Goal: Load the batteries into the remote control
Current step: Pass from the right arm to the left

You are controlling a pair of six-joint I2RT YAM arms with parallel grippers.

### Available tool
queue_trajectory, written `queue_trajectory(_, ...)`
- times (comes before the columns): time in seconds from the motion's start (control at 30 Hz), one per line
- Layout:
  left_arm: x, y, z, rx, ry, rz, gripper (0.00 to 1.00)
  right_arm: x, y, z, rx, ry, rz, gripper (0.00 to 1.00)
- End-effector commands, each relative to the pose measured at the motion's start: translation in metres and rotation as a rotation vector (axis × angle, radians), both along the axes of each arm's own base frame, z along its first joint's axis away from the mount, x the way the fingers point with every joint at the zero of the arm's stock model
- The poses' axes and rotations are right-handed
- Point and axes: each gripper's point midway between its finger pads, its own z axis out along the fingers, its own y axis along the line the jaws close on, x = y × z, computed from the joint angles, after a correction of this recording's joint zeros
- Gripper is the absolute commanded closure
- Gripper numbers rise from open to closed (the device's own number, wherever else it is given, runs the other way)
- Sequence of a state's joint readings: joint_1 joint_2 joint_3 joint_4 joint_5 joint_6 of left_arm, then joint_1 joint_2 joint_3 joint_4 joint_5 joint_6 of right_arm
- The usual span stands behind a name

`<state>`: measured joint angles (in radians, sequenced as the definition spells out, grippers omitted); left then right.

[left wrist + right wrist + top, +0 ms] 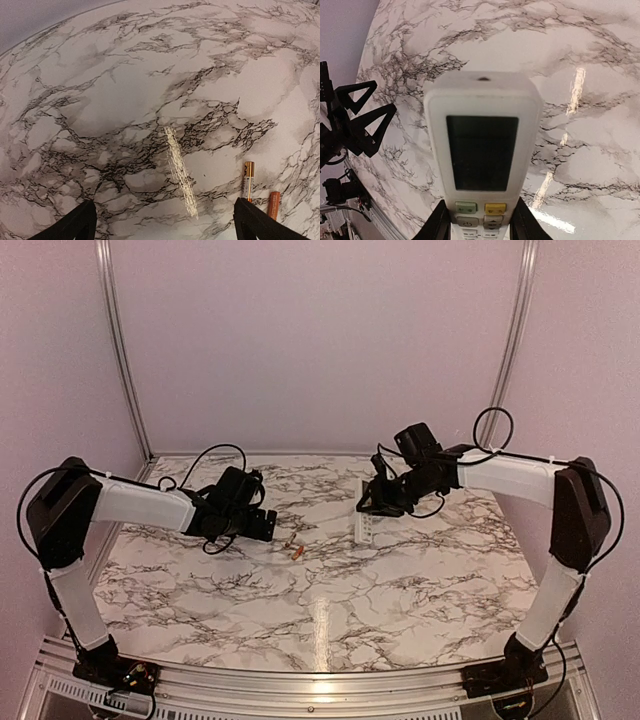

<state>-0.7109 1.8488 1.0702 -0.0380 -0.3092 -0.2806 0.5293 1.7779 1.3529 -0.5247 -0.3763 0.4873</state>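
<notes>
Firmly, the right gripper (482,227) clamps the slim white remote control (482,150), its dark screen above green and yellow buttons, over the marble table (400,590). Two orange-copper batteries (248,181) lie near the left gripper (165,227), whose jaws are spread wide and empty.

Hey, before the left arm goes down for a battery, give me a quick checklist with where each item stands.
1. The left gripper open and empty: ok.
2. Both batteries lying free on the table: ok.
3. A battery lined up under the left gripper: not ok, both lie off to one side in the left wrist view.
4. The right gripper shut on the remote control: ok.
5. Its back side open for loading: cannot tell, only the front shows.
</notes>
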Motion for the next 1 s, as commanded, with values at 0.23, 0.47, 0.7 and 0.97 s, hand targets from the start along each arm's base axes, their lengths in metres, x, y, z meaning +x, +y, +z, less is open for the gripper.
queue_trajectory(0.23,-0.058,-0.004,0.172,-0.417,-0.286,-0.231,0.01,-0.013,0.054,0.17,0.539,-0.491,0.324,1.0)
queue_trajectory(0.47,-0.138,-0.041,0.233,-0.786,-0.345,-0.64,0.01,-0.066,0.061,0.228,0.842,-0.619,0.55,1.0)
queue_trajectory(0.7,-0.172,-0.063,0.26,-0.911,-0.372,-0.779,0.02,-0.12,0.084,0.244,0.928,-0.687,0.742,1.0)
queue_trajectory(0.97,-0.195,-0.092,0.27,-0.919,-0.387,-0.864,0.03,-0.15,0.09,0.256,0.995,-0.703,0.85,1.0)
